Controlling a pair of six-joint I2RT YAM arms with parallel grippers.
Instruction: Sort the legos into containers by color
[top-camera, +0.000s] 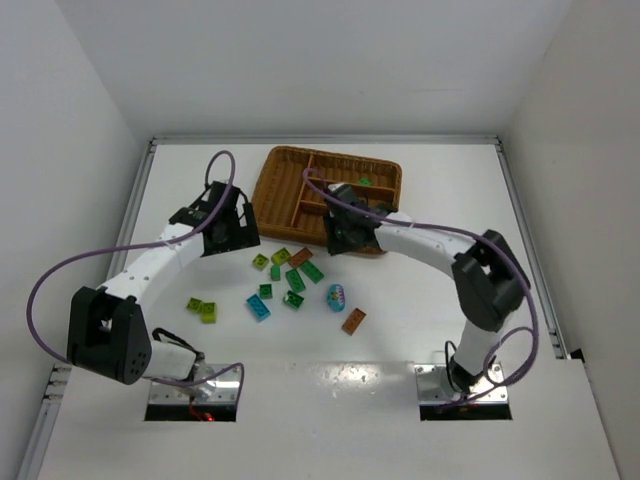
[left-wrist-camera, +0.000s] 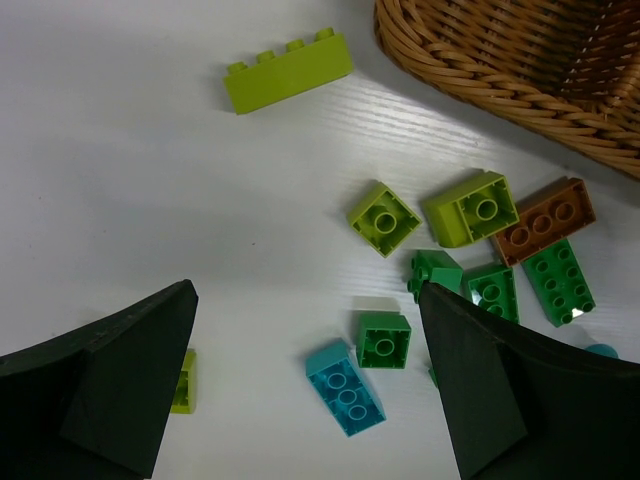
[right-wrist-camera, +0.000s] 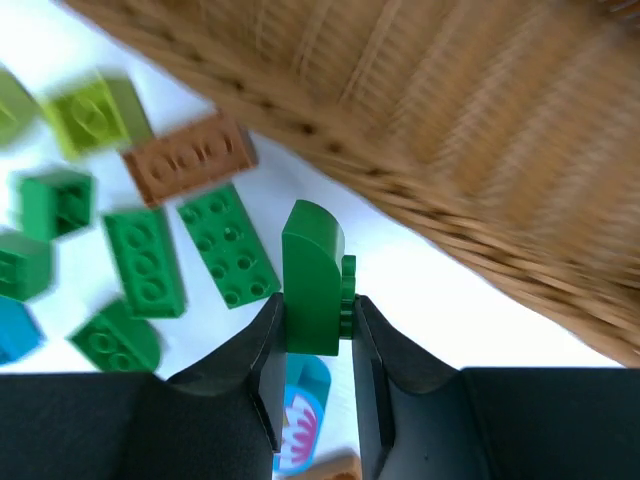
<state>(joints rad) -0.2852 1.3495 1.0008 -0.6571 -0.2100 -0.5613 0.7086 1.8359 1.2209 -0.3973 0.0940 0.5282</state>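
right fingers (right-wrist-camera: 268, 365): clamped tight on a dark green brick (right-wrist-camera: 313, 268), one pad on each side. It stands upright between them, rounded top up.
held brick spot: up off the desk (right-wrist-camera: 420, 275), just beside the near outer wall of the wicker tray (right-wrist-camera: 450, 130). It's not inside any compartment. The top view puts the right fingers at the tray's near edge.
under the right fingers: two flat green bricks (right-wrist-camera: 228, 245) side by side, a brown brick (right-wrist-camera: 190, 160) near the tray wall, and a lime one (right-wrist-camera: 95, 115) further off. It's all pretty blurry. A pale blue egg thing (right-wrist-camera: 300, 420) peeks out below.
left fingers (left-wrist-camera: 130, 380): spread wide, nothing between them, hanging over the loose pile.
below the left fingers: a teal brick (left-wrist-camera: 345, 388) and a small dark green brick (left-wrist-camera: 384, 340) just beside each other. Two lime bricks (left-wrist-camera: 470, 208) sit further out, next to the brown one.
off alone: a long lime brick (left-wrist-camera: 287, 70), well apart from the cluster, near the tray corner.
tray contents: one green brick (top-camera: 365, 182) shows in a far compartment. Can't tell what else, the right arm covers part of it.
near side of the desk: two lime bricks (top-camera: 201, 308) on the left, and an orange-brown brick (top-camera: 353, 320) near the egg.
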